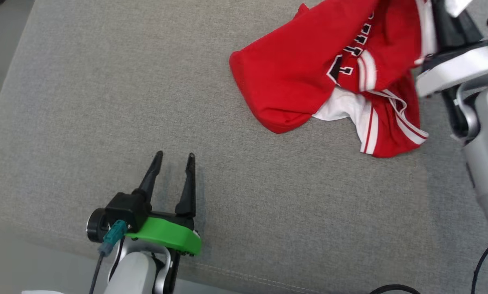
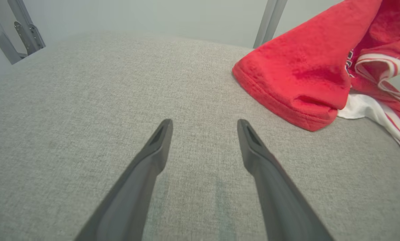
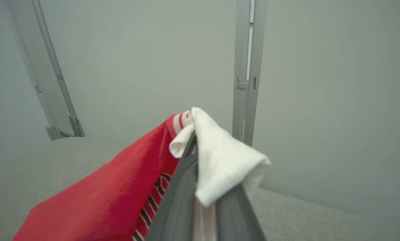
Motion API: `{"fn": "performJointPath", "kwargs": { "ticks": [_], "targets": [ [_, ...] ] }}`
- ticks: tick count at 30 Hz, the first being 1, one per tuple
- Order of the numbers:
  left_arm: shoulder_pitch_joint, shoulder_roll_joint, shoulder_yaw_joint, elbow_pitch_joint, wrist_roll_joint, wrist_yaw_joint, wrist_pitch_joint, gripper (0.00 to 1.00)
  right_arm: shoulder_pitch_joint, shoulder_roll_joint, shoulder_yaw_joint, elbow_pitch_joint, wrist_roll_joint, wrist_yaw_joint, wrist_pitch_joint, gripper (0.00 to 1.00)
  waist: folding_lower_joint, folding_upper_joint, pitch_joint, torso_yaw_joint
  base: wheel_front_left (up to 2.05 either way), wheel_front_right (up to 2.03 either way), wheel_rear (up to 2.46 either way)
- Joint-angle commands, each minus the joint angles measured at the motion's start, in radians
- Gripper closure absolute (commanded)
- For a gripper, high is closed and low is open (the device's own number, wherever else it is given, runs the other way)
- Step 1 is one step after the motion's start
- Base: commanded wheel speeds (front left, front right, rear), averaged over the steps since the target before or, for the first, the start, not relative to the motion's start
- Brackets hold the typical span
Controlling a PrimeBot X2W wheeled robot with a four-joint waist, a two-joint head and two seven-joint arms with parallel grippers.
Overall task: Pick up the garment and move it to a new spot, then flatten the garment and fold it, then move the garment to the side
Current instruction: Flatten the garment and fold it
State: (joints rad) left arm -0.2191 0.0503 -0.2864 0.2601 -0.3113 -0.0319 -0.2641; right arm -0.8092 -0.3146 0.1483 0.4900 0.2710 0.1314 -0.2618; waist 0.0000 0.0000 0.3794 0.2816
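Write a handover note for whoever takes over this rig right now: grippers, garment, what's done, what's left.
Right gripper: shut on a white part of the red jersey, holding that end up.
Left gripper: open, empty, over the bare grey cushion, apart from the jersey.
Jersey: crumpled, its lower part lying on the cushion.
Done: grasp made.
Left: move it to a new spot, flatten, fold, set aside.

Before me lay a grey woven bench [image 1: 105,102], a stitched seam [image 1: 244,276] along its near edge. Beyond its far edge stood an upright metal post [image 3: 246,73] and a slanted rail [image 3: 54,83] against a pale wall [image 3: 320,100].
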Motion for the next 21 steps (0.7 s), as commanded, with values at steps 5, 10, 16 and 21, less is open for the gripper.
{"fn": "performJointPath", "kwargs": {
  "ticks": [5, 10, 16, 21],
  "targets": [
    [-0.006, 0.002, -0.063, 0.021, -0.032, 0.010, 0.000, 0.00, -0.144, -0.033, -0.138, 0.305, -0.088, -0.001, 0.024, 0.00, 0.0000, 0.0000, -0.006, 0.077, 0.00, 0.00, 0.00],
    [0.028, 0.002, -0.057, 0.033, -0.036, 0.021, 0.000, 0.00, -0.134, -0.011, -0.138, 0.367, -0.134, -0.001, 0.001, 0.00, 0.0000, 0.0000, -0.025, 0.055, 0.00, 0.00, 0.00],
    [0.041, 0.002, -0.022, 0.055, -0.010, 0.002, 0.000, 0.00, -0.013, 0.044, -0.057, 0.231, -0.074, -0.001, -0.003, 0.00, 0.0000, 0.0000, -0.054, -0.026, 0.00, 0.00, 0.00],
    [0.036, 0.002, -0.014, 0.060, 0.003, -0.011, 0.000, 0.00, 0.175, 0.079, 0.055, 0.087, -0.008, -0.001, -0.003, 0.00, 0.0000, 0.0000, -0.089, -0.082, 0.00, 0.00, 0.00]
  ]
}}
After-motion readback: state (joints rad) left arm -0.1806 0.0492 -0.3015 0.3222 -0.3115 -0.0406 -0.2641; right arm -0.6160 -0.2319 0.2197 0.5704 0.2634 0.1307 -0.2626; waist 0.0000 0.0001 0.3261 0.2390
